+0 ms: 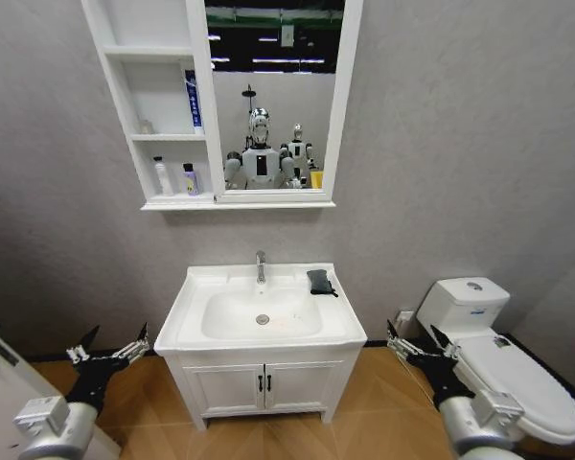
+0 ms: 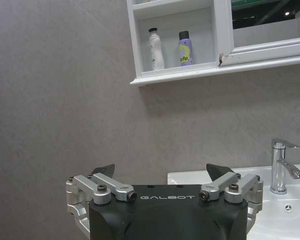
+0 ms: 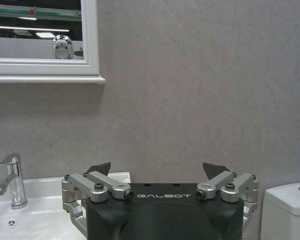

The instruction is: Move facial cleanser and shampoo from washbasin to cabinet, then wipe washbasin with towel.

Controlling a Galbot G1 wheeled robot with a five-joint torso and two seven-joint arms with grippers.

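The white washbasin (image 1: 194,292) stands centred below me, with its chrome tap (image 1: 261,265) at the back. A dark grey towel (image 1: 319,282) lies folded on the rim's back right corner. On the wall above hangs the cabinet (image 1: 153,115) with its mirror. In its lowest compartment stand a white bottle (image 1: 160,177) and a purple black-capped bottle (image 1: 189,179); which is the facial cleanser and which the shampoo I cannot tell. My left gripper (image 1: 115,337) is open, low, left of the basin. My right gripper (image 1: 414,331) is open, low on its right.
A blue tube (image 1: 192,101) stands in the cabinet's middle compartment. Under the basin is a white two-door vanity (image 1: 264,383) with black handles. A white toilet (image 1: 498,355) sits close by my right gripper. The floor is wood, the wall grey.
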